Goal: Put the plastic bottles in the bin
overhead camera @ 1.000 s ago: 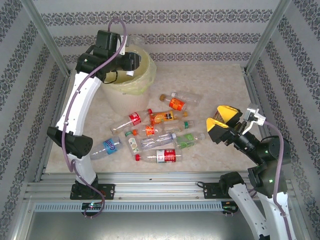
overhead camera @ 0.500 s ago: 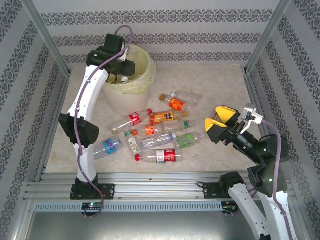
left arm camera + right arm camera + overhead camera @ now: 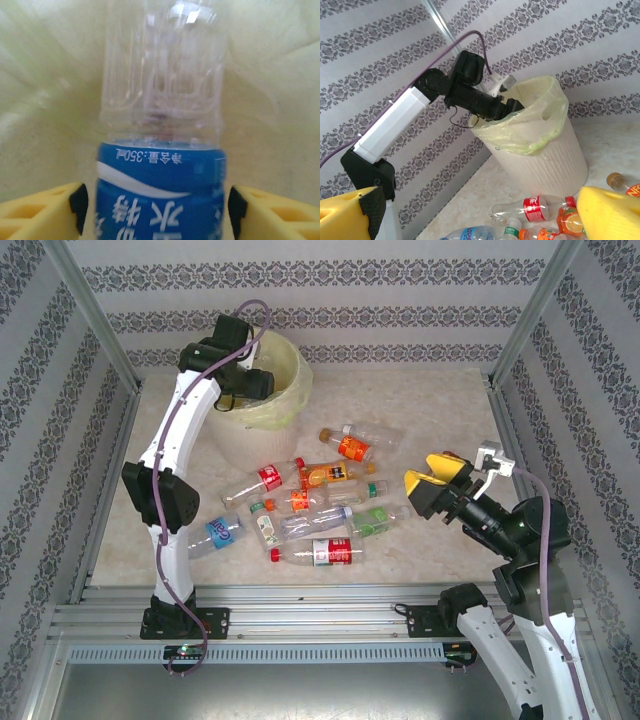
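Currently, blue-labelled bottle [image 3: 160,195] sits within left pincer [image 3: 157,215] above bin [image 3: 245,443] at eleven o'clock for dropping, clamped or freed unclear; right pincer [image 3: 432,480] gapes empty; other bottles [image 3: 320,502] litter surface [image 3: 440,410] centre.

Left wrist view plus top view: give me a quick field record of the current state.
left gripper: over the bin mouth, jaws parted slightly wider than the bottle
blue-label bottle: between the left jaws, clear end pointing into the yellow liner
bin: back left of the table, bag-lined
right gripper: open, empty, hovering right of the pile
remaining bottles: cluster lying in front of the bin
step: release looks under way
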### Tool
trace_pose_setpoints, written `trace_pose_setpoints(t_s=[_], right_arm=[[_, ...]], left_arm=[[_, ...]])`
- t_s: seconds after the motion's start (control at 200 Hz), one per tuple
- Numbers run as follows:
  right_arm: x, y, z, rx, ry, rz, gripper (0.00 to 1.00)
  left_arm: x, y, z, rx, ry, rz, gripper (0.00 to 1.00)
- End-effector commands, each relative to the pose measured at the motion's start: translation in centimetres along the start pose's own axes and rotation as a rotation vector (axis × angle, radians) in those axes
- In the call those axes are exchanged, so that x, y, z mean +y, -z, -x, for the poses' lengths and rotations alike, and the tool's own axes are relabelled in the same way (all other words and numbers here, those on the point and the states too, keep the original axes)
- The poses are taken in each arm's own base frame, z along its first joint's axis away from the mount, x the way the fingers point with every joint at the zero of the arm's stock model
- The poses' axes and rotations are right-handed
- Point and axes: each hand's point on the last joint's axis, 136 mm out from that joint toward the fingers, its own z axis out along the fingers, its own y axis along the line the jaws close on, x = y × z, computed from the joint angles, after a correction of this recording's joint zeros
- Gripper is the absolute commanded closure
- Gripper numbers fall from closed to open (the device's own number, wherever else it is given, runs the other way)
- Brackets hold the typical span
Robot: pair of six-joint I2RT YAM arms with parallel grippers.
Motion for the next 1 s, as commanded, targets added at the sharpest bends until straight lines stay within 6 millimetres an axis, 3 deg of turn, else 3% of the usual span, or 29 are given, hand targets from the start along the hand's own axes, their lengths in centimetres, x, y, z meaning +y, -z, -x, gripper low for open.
trace_pose_setpoints(t_s=[0.0, 0.26, 0.515, 0.709, 0.879, 0.999], right_arm=[[-0.8, -0.2, -0.4, 0.018, -0.036, -0.040, 0.02], [-3.8, -0.6, -1.7, 0.042, -0.094, -0.161, 0.02], [-7.8, -1.1, -4.0, 0.128, -0.172, -0.328, 0.02], [-12.4, -0.8, -7.0, 0.259, -0.311, -0.548, 0.02], [-15.3, 0.2, -9.2, 0.311, -0.371, -0.696, 0.02], [-16.7, 1.2, -10.0, 0.324, -0.392, -0.797, 0.02]], left_arm=[[0.6, 2.5, 0.4, -0.032, 0.002, 0.007, 0.20], [-0.1, 7.3, 1.4, -0.141, -0.006, -0.035, 0.00], [-1.6, 13.3, 1.1, -0.307, -0.049, -0.124, 0.00], [-5.9, 17.1, -1.7, -0.406, -0.120, -0.368, 0.00], [-11.3, 18.5, -6.0, -0.448, -0.204, -0.625, 0.00], [-14.5, 18.7, -8.8, -0.468, -0.299, -0.702, 0.00]])
